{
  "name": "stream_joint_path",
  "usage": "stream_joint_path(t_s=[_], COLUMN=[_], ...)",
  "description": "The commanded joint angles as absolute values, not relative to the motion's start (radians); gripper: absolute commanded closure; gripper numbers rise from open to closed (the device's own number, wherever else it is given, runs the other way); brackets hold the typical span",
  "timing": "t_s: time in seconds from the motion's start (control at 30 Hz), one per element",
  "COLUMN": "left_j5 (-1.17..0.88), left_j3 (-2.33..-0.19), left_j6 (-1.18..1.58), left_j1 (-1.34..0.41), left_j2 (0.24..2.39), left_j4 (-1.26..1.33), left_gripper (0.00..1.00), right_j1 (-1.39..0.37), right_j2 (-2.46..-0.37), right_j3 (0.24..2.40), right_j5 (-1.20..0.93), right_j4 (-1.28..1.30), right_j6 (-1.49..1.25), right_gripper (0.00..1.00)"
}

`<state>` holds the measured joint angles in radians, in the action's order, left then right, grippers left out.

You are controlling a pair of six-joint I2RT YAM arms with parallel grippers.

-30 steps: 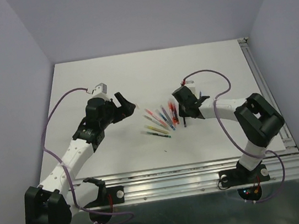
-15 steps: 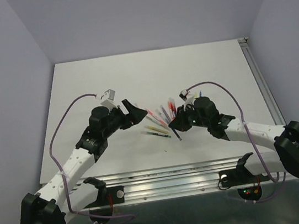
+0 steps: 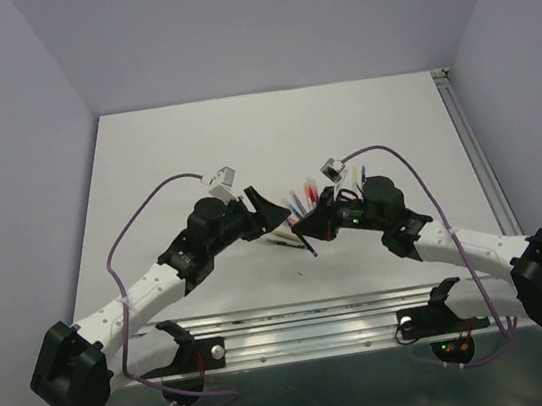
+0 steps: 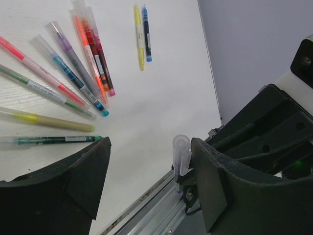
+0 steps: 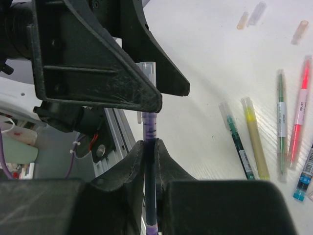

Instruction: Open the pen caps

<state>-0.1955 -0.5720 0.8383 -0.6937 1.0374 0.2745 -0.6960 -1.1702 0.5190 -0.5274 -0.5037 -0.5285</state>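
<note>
My right gripper (image 5: 149,147) is shut on a purple pen (image 5: 149,128) and holds it above the table, capped end pointing at the left gripper. Its translucent pen cap (image 4: 180,152) stands between the fingers of my open left gripper (image 4: 150,147), close to the right-hand finger (image 4: 215,181). In the top view the two grippers meet near the table's front centre, left gripper (image 3: 274,213), right gripper (image 3: 307,226). Three loose pale caps (image 5: 257,12) lie further off on the table. Several capped coloured pens (image 4: 73,78) lie fanned out below.
A yellow pen (image 4: 139,35) and a blue pen (image 4: 145,32) lie apart from the fan. The white table (image 3: 192,143) is walled at the back and sides. A metal rail (image 3: 347,311) runs along its near edge.
The right gripper has lifted the purple pen off the pile and swung it toward the left. The left gripper has moved right until its fingers straddle the pen's cap.
</note>
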Motion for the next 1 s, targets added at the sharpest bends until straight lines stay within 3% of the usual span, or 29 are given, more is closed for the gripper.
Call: stream_joint_path(t_s=[0.0, 0.17, 0.37, 0.4, 0.43, 0.47, 0.67, 0.73, 0.83, 0.97], left_j5=[-0.149, -0.146, -0.144, -0.144, -0.146, -0.147, -0.138, -0.127, -0.121, -0.118], left_j3=[-0.623, -0.627, -0.630, -0.632, -0.634, -0.635, -0.634, -0.630, -0.627, -0.635], left_j6=[0.871, 0.879, 0.882, 0.884, 0.881, 0.881, 0.868, 0.867, 0.876, 0.882], left_j1=[-0.706, -0.715, -0.721, -0.722, -0.723, -0.724, -0.733, -0.735, -0.738, -0.738], left_j2=[1.048, 1.061, 1.080, 1.084, 1.089, 1.091, 1.101, 1.098, 1.094, 1.094], left_j4=[0.341, 0.351, 0.359, 0.360, 0.359, 0.359, 0.360, 0.359, 0.360, 0.360], left_gripper=[0.26, 0.38, 0.61, 0.74, 0.81, 0.98, 1.00, 1.00, 1.00, 1.00], right_j1=[-0.709, -0.710, -0.713, -0.713, -0.713, -0.713, -0.715, -0.715, -0.716, -0.718], right_j2=[-1.157, -1.170, -1.213, -1.221, -1.226, -1.227, -1.241, -1.243, -1.264, -1.307], right_j3=[0.508, 0.515, 0.549, 0.549, 0.554, 0.554, 0.575, 0.583, 0.607, 0.640], right_j5=[-0.548, -0.540, -0.526, -0.525, -0.526, -0.525, -0.519, -0.505, -0.520, -0.555], right_j4=[-0.577, -0.561, -0.514, -0.515, -0.517, -0.515, -0.506, -0.493, -0.476, -0.459], right_j6=[-0.546, -0.546, -0.541, -0.548, -0.548, -0.548, -0.548, -0.551, -0.538, -0.523], right_gripper=[0.99, 0.99, 0.99, 0.99, 0.99, 0.99, 0.97, 0.82, 0.71, 0.69])
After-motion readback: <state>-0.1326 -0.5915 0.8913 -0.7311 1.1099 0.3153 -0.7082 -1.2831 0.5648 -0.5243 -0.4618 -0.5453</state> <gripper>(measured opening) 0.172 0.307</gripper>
